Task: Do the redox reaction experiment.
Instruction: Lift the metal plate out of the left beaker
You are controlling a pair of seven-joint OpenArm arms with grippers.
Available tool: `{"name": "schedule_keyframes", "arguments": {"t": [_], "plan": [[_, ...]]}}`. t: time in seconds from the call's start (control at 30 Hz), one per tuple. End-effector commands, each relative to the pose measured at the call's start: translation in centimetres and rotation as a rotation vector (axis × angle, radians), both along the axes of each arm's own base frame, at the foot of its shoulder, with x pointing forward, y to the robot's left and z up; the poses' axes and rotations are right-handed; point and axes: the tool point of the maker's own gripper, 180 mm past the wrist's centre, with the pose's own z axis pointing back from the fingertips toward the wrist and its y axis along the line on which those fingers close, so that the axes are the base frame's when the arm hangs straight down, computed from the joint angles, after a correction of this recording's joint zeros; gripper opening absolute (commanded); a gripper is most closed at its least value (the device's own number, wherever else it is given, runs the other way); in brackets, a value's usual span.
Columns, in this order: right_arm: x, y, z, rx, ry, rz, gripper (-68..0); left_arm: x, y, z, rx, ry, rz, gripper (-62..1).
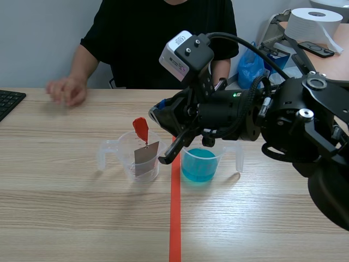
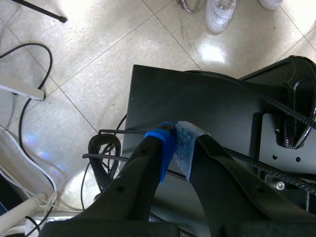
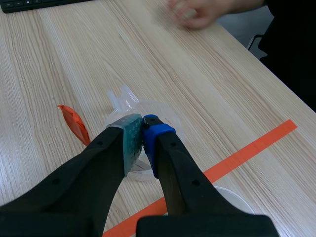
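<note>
My right gripper (image 1: 167, 158) reaches in from the right past the middle of the table (image 1: 65, 207) and hangs well above the clear cup (image 1: 121, 155). In its wrist view the two fingers are closed up, pads pressed together at the tips, and I see nothing between them. The cup sits directly under and just ahead of the fingertips.

The clear cup stands left of the orange tape line (image 1: 175, 224). A grey metal strip (image 1: 146, 161) stands tilted inside it, with a red clip (image 1: 140, 129) sticking up above the rim. From the scene the fingertips look well above the strip, not touching it. Right of the tape, close to it, is the second cup (image 1: 199, 165), holding blue liquid and partly hidden behind my arm.

My left gripper (image 2: 177, 143) does not show in the scene view. Its own camera shows the fingers pinched together, blue and pale pads meeting, holding nothing. It points down at a black plate (image 2: 197, 98), with cables (image 2: 29, 123) on the tiled floor beside it.

Across the table a person sits, one hand (image 1: 66, 90) resting on the far left of the wood. A keyboard (image 1: 8, 102) pokes in at the left edge, and a paper roll (image 1: 313, 24) stands far right.
</note>
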Motion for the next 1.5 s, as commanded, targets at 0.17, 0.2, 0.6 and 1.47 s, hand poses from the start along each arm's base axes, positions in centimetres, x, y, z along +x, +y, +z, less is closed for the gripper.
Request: {"name": "schedule_keyframes", "arguments": {"t": [0.17,0.2,0.6,1.47], "plan": [[0.4,0.0,1.3,0.018,-0.035,0.005,-66.9,-0.1,0.1,0.2,0.001,-0.009,0.002,-58.2],[0.4,0.0,1.3,0.018,-0.035,0.005,-66.9,-0.1,0.1,0.2,0.001,-0.009,0.002,-58.2],[0.4,0.0,1.3,0.018,-0.035,0.005,-66.9,-0.1,0.1,0.2,0.001,-0.009,0.002,-58.2],[-3.3,-5.5,3.5,0.019,-0.040,0.035,-66.9,-0.1,0.1,0.2,0.001,-0.009,0.002,-58.2]]}}
